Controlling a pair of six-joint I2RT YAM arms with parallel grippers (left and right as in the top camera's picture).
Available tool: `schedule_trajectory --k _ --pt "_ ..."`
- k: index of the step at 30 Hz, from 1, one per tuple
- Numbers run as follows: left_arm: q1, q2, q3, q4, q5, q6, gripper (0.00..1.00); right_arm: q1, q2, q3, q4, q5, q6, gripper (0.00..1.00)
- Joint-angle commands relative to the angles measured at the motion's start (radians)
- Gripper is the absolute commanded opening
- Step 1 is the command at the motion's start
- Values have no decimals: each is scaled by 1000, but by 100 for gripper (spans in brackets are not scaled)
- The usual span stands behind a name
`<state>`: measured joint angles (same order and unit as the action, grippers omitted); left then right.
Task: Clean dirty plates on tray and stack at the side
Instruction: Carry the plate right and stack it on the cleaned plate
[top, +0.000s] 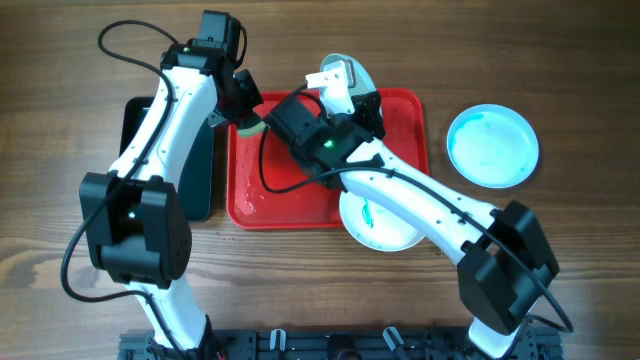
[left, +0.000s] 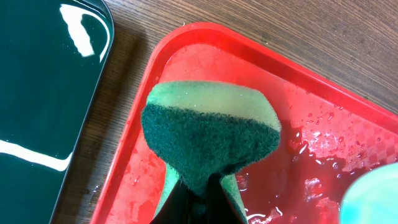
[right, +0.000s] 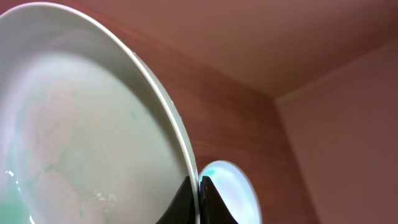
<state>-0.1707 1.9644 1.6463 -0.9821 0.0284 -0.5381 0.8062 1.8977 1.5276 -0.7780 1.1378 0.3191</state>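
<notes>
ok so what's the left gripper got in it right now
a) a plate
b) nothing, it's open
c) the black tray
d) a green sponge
d: the left gripper is shut on a green sponge over the red tray, while the right gripper pinches the rim of a plate.

right arm (top: 400, 190) bars the tray's (top: 250, 205) middle.

The left arm (top: 162, 118) and right arm (top: 420, 195) have white links, black joints, green lights, black cables.
</notes>
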Motion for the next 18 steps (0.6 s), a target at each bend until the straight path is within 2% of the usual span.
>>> schedule_trajectory --k 1,5,7,11,13,18 --pt "-2 7 -6 6 9 -21 4 -50 -5 6 1 -182 -14 4" --pt "-2 7 -6 1 9 -21 4 -154 -91 6 -41 -592 35 4" --pt "-2 7 -6 0 9 -20 4 -308 -163 6 -43 -898 48 4" --pt "-4 7 -6 0 9 -20 4 -564 -204 6 -92 -1208 47 4" --pt "-9 7 -6 2 9 -20 4 -683 -204 -1 -126 -1271 49 4" --pt "-27 7 -6 3 9 -20 4 -922 -204 -25 -200 -1275 51 4"
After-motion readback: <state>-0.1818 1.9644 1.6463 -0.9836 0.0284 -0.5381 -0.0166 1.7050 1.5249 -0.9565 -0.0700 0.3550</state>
